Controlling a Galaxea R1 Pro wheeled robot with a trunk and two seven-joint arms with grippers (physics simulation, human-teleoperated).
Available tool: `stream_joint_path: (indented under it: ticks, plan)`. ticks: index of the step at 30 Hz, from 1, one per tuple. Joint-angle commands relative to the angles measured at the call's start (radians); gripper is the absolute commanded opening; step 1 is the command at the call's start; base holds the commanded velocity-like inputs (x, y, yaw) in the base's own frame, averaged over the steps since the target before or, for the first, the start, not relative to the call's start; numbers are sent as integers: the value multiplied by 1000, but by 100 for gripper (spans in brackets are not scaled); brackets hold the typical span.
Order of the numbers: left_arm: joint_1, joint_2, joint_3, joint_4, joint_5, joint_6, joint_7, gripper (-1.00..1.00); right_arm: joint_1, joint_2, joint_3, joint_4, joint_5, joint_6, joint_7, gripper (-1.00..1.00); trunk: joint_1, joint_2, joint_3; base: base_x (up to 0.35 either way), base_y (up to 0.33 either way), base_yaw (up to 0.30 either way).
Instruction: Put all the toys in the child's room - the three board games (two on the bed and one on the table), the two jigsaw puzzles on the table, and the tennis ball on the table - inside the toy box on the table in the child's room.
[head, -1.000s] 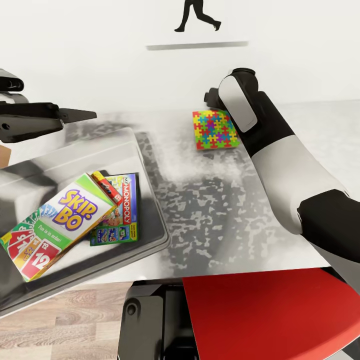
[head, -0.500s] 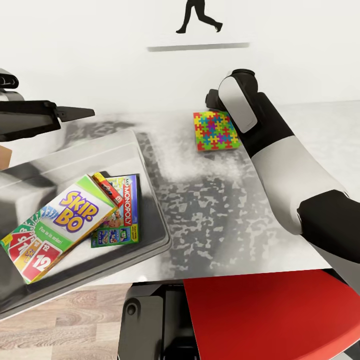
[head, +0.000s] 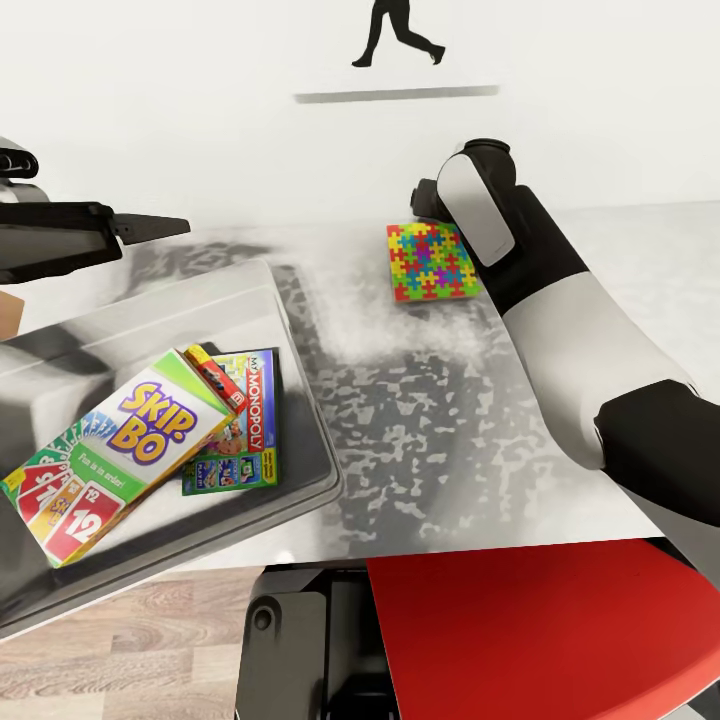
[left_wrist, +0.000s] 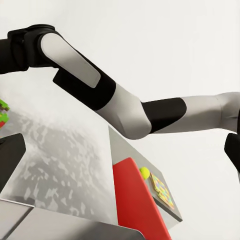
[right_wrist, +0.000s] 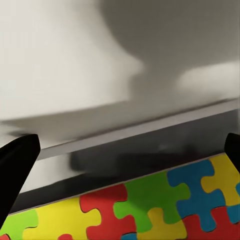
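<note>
The toy box (head: 300, 330), a see-through grey bin, stands on the table's left part. Inside lie three board games: the Skip-Bo box (head: 110, 450), a green-edged Monopoly box (head: 248, 425) and a small box showing a red edge (head: 215, 375). One jigsaw puzzle (head: 430, 262) lies flat near the wall. My right gripper (right_wrist: 125, 160) is open over its far edge, its fingertips (right_wrist: 17, 165) wide apart. My left gripper (head: 160, 227) hovers open above the bin's far side. A tennis ball (left_wrist: 145, 173) and a second jigsaw puzzle (left_wrist: 162, 190) rest on the lower dark section.
The light grey table (head: 420, 440) runs to a white wall with a black runner silhouette (head: 395, 30). A red surface (head: 530, 620) sits just below the table's near edge. Wood-plank floor (head: 120, 640) shows at the lower left.
The view shifted very slightly a second ago. Since then both arms, the bin and the puzzle have stayed where they were.
</note>
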Motion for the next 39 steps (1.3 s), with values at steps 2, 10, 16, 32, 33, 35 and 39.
stream_joint_path:
  ticks: [2,10,16,32,33,35,39]
  plan:
    - [-1,1,-2,0,3,11,-2,100,-1,-1,3,0,1,-11,-12,100,1,-1,-1,0,0,0]
    - [-1,1,-2,0,3,11,-2,100,-1,0,3,34,2,-12,-13,100,1,-1,-1,0,0,0]
    - [-1,1,-2,0,3,11,-2,100,-1,0,3,44,2,-12,-13,100,1,-1,-1,-4,0,0]
    - [-1,1,-3,0,3,11,-2,100,-1,0,3,45,2,-12,-12,100,1,-1,-1,-82,0,0]
    - [-1,1,-3,0,3,11,-2,100,-1,0,3,45,2,-12,-12,100,1,-1,-1,-118,0,0]
    - [-1,1,-3,0,3,11,-2,100,-1,0,3,45,2,-12,-12,100,1,-1,-1,-152,0,0]
    - [-1,1,-3,0,3,11,-2,100,-1,0,3,45,2,-12,-12,100,1,-1,-1,-230,0,0]
